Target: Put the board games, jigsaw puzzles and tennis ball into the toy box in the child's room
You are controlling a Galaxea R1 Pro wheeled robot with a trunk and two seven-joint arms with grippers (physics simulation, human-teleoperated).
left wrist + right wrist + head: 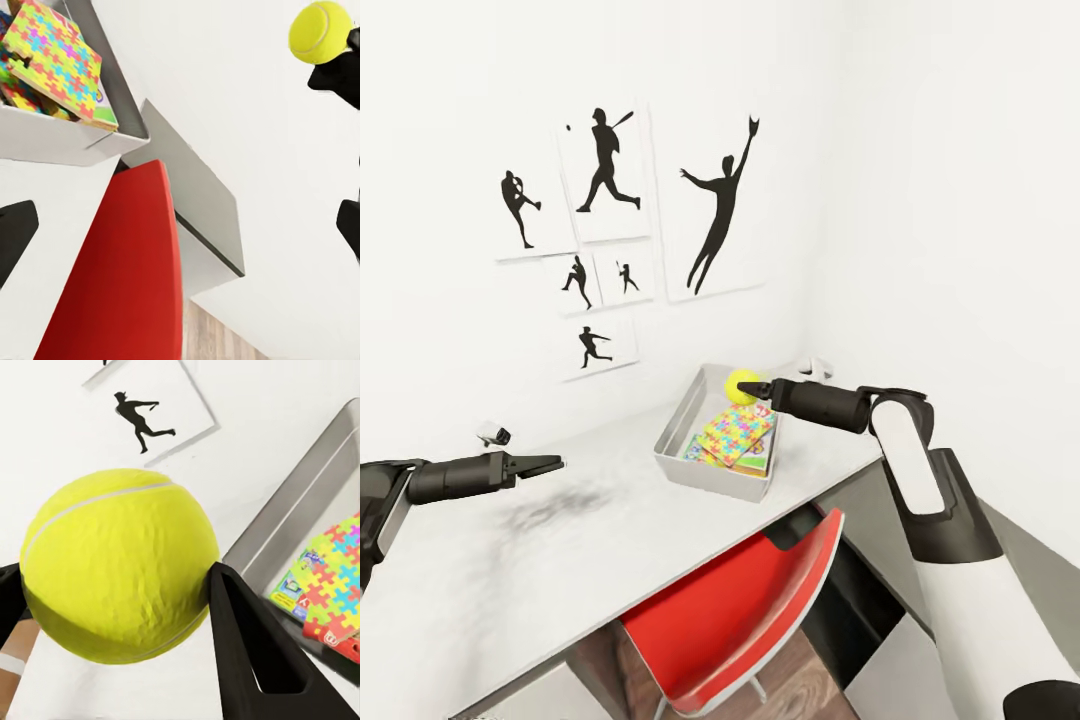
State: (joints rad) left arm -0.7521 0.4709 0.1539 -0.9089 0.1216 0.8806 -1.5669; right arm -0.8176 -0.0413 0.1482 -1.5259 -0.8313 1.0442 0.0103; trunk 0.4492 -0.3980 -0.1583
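**Ball held above the bin**

Red chair [745, 600]: nearest me, tucked under the table [510, 570].
Right gripper [749, 388]: I have it clenched on the tennis ball [741, 386], above the toy box [690, 470].
Jigsaw puzzles [738, 434]: stacked inside the box.
Left gripper [550, 463]: fingers parted, holding nothing, over the tabletop.

The yellow tennis ball [741, 386] hangs above the grey toy box [682, 423], which holds the jigsaw puzzles [737, 434] on the counter [560, 540].
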